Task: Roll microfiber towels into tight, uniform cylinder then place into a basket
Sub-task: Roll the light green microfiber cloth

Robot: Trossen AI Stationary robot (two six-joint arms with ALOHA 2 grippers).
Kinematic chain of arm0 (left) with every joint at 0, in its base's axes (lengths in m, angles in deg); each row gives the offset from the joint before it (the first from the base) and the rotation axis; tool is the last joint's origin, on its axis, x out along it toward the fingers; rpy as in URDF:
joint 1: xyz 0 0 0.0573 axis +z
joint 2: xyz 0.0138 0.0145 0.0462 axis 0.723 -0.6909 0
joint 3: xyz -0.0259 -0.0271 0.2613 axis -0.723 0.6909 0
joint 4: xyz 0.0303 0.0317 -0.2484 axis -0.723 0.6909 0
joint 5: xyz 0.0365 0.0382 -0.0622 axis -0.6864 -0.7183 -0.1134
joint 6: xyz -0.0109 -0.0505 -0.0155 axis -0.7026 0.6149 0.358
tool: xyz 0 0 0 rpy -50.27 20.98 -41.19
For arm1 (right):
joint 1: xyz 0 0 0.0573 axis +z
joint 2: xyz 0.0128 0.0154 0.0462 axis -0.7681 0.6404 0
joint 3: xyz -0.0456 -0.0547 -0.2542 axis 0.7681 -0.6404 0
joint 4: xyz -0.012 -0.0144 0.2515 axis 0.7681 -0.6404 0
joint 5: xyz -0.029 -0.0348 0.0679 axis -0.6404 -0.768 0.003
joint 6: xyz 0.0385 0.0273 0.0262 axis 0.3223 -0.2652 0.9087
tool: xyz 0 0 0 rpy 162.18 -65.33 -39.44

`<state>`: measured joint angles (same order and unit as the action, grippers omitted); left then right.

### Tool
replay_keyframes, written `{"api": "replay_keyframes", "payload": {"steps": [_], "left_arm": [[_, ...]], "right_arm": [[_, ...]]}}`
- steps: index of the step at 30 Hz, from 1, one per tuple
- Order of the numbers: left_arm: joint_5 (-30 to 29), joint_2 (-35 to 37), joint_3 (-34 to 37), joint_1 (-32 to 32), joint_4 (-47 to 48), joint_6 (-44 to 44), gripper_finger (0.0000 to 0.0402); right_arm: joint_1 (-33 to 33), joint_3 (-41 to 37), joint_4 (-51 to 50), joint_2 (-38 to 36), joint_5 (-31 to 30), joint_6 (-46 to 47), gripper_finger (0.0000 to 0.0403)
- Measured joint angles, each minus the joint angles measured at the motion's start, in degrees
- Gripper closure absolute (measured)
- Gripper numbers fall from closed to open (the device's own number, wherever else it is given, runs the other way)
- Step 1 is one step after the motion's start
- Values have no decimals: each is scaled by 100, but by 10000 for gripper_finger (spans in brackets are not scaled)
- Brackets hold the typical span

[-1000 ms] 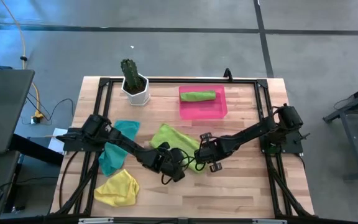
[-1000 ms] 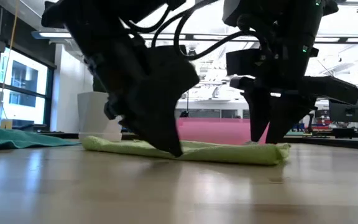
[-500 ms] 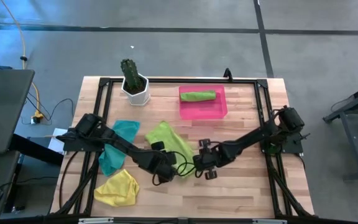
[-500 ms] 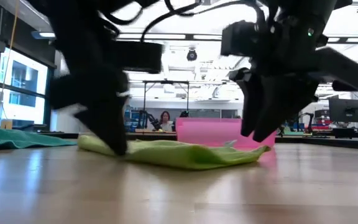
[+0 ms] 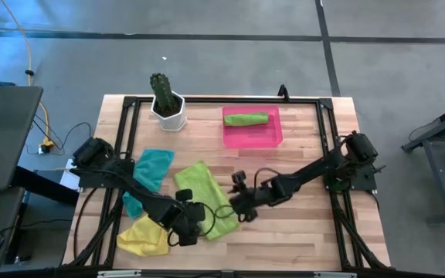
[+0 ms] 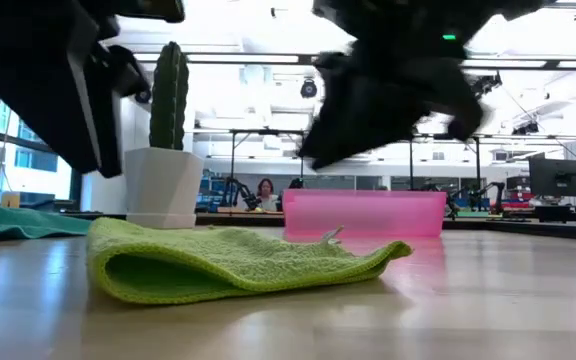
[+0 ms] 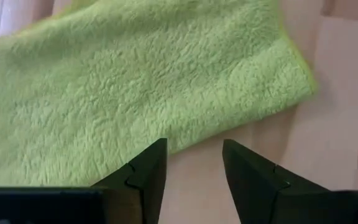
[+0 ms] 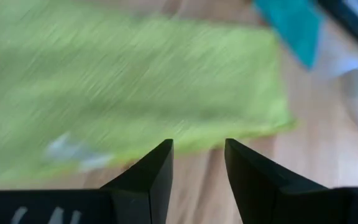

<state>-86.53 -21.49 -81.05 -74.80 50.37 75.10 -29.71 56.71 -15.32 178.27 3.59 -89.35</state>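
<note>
Presently the green towel [image 5: 202, 198] lies loosely folded mid-bench, unrolled. Left hand [image 7: 193, 167] and right hand [image 8: 197, 163] hover at its near edge, fingers apart, holding nothing. One roll already sits in the basket [image 5: 273, 135]. Recommend flattening the cloth square first, then pinching one edge evenly for a tight roll.

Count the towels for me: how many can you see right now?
4. A rolled green towel lies in the pink basket. A flat green towel lies mid-table, a teal towel to its left, a yellow towel at the front-left. None seem hidden.
</note>
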Motion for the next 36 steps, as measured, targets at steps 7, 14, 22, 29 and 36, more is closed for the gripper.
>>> {"api": "replay_keyframes", "payload": {"steps": [7,14,22,29,36], "left_arm": [[831,53,0,-311,-21,1334,255],[968,56,-15,-639,-106,1953,255],[921,71,-52,-751,-193,1953,255],[878,71,-50,-700,-249,1898,255],[806,73,-50,-670,-258,1868,255]], "right_arm": [[-720,7,1088,269,527,-126,265],[-1336,4,1804,898,1153,-162,265],[-1598,4,2581,1346,1929,-138,265],[-1600,4,2839,1461,2011,-134,265],[-1598,2,2749,1599,2058,168,265]]}}
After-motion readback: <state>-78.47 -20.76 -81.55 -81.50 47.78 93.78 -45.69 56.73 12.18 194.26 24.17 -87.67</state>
